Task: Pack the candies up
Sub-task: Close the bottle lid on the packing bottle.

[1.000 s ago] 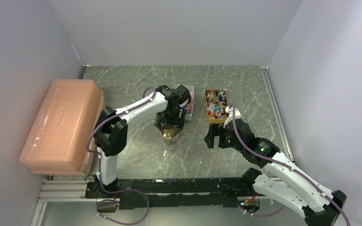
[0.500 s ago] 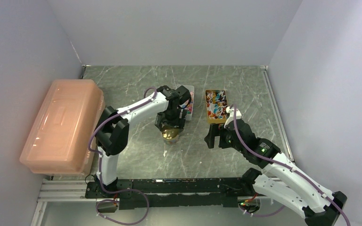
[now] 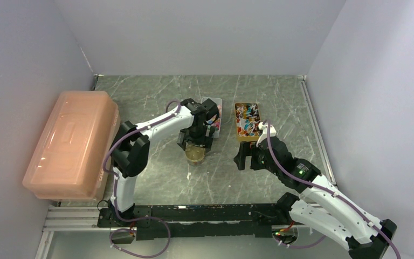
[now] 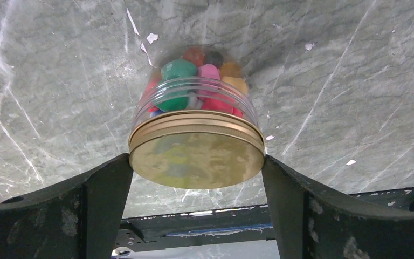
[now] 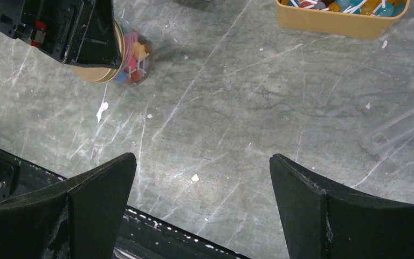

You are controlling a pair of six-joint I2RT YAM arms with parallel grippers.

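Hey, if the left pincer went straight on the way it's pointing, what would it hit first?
Most likely the gold lid of the jar of candies, which sits directly ahead between the fingers of the left pincer. They flank its rim; whether they touch it is unclear.

Robotics lab test cell, plain pale grey walls [image 3: 205,32] boxing in a green-grey marble-patterned table [image 3: 156,91], two white-and-black robot arms [image 3: 151,127] bolted to a black metal rail [image 3: 194,213] at its near edge, loose purple cables [image 3: 140,245], translucent orange plastic storage box [image 3: 70,143] at the left.
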